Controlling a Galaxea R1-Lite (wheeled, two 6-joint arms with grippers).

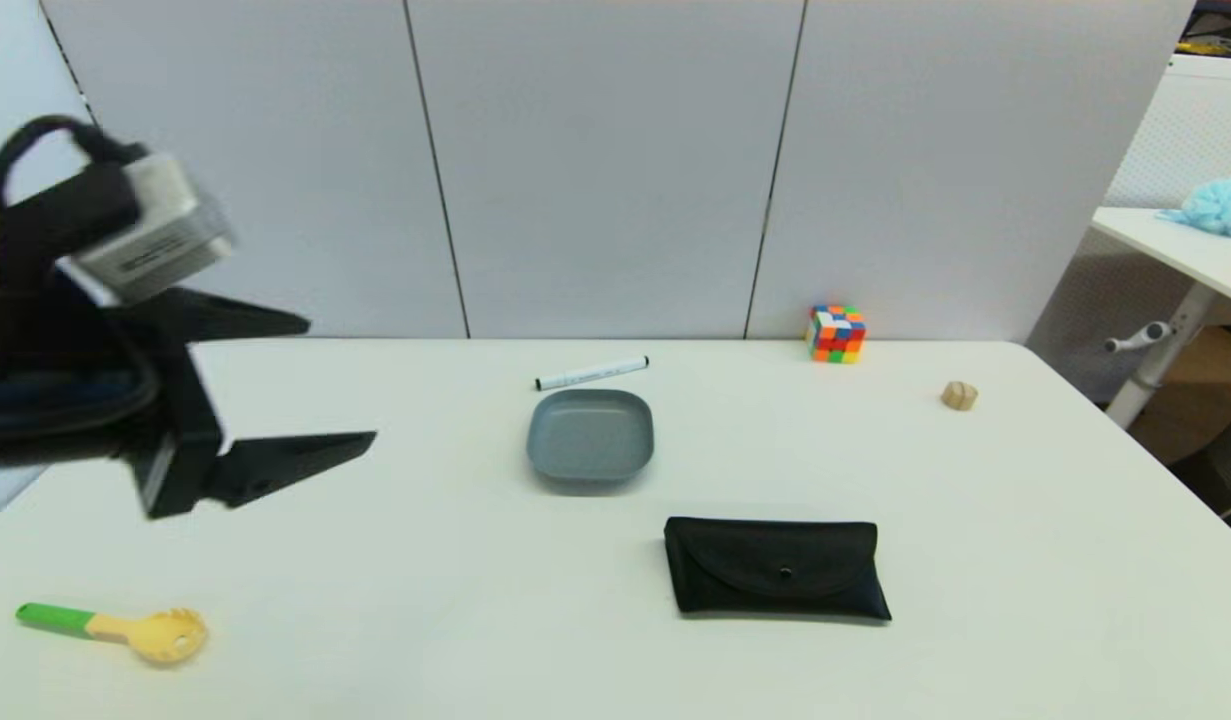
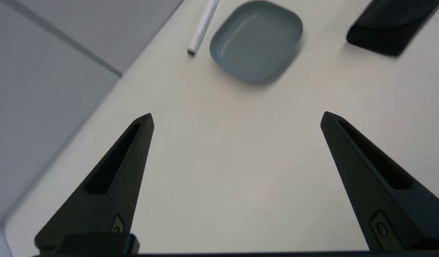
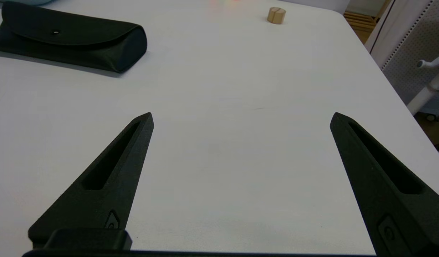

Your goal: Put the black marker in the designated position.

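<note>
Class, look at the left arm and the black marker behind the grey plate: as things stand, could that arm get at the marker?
Probably yes. The left gripper hangs open above bare table, and the black marker lies flat behind the grey plate, apart from it, with nothing standing between gripper and marker.

wall: grey panels [image 1: 595,160] | table: white [image 1: 475,620] | right: second white table [image 1: 1175,245]
</note>
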